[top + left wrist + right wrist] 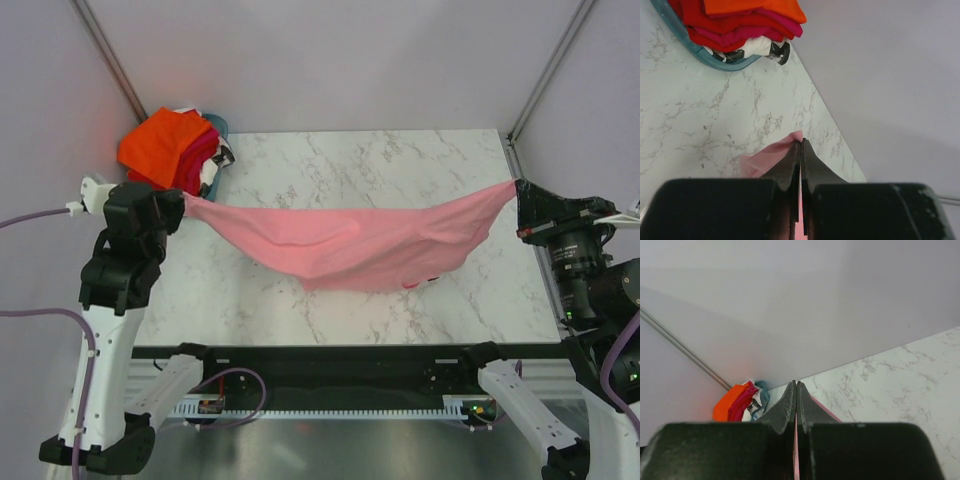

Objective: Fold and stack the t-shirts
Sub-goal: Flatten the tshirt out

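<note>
Pink cloth spans the workspace: the pink t-shirt (360, 245) hangs stretched between both arms over the marble table (380, 165), its sagging middle apparently just touching the surface. At 9 o'clock the left gripper (183, 203), its arm reared upright, and at 3 o'clock the right gripper (520, 192) each pinch one cloth end, fingers pressed together. Orange, red and magenta t-shirts (165, 145) lie piled in the teal basket (715, 62) at 10 o'clock.

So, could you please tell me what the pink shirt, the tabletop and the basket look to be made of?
Pink shirt: soft matte cloth, probably a knit; it sags and creases between the left end effector and the right end effector.
Tabletop: smooth, white with grey veins; marble or marble-look laminate, cannot tell which.
Basket: teal, smooth rounded rim, likely plastic.
</note>
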You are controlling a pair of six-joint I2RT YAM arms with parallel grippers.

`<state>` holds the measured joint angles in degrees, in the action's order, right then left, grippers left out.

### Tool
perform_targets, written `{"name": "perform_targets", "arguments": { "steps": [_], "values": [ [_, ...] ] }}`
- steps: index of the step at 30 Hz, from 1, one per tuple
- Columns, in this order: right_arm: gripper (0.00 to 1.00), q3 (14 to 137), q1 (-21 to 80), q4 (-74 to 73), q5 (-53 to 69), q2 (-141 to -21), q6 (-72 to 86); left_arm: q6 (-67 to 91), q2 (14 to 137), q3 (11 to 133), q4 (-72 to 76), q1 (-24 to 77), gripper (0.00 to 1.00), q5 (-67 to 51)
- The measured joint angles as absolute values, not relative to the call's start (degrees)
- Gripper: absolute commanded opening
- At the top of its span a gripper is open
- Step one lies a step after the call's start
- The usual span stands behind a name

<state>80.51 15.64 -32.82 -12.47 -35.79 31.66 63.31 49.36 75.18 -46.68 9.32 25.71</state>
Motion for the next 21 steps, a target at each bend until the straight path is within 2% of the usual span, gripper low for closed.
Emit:
{"name": "perform_targets", "arguments": {
  "steps": [5,13,15,16,17,18,19,21],
  "values": [
    [0.0,77.12,15.64,-31.83,-13.5,-35.48,31.99,63.81,54.76,75.22,-45.69,9.32,0.02,24.05],
    [0.0,66.54,15.64,-29.91,-14.06,-40.01,34.41,65.17,76.14,70.65,-32.58,9.28,0.02,21.32],
    [0.0,65.58,15.64,-29.15,-14.09,-41.52,34.85,65.28,81.45,71.02,-30.24,9.21,0.14,20.36],
    [0.0,65.01,15.64,-28.69,-14.09,-42.24,35.0,65.28,83.68,71.83,-29.87,9.21,0.3,19.84],
    [0.0,64.29,15.64,-28.14,-14.11,-42.63,35.2,64.99,85.8,73.08,-29.58,9.19,0.74,19.18],
    [0.0,63.75,15.64,-27.83,-14.17,-42.78,35.33,64.66,88.12,74.83,-29.28,9.15,0.88,18.52],
    [0.0,63.09,15.64,-27.46,-14.37,-42.81,35.38,64.66,89.45,76.27,-29.1,9.1,0.92,17.8],
    [0.0,62.02,15.64,-27.07,-15.03,-42.57,35.4,64.51,91.37,79.22,-28.73,9.1,0.91,16.88]
  ]
}}
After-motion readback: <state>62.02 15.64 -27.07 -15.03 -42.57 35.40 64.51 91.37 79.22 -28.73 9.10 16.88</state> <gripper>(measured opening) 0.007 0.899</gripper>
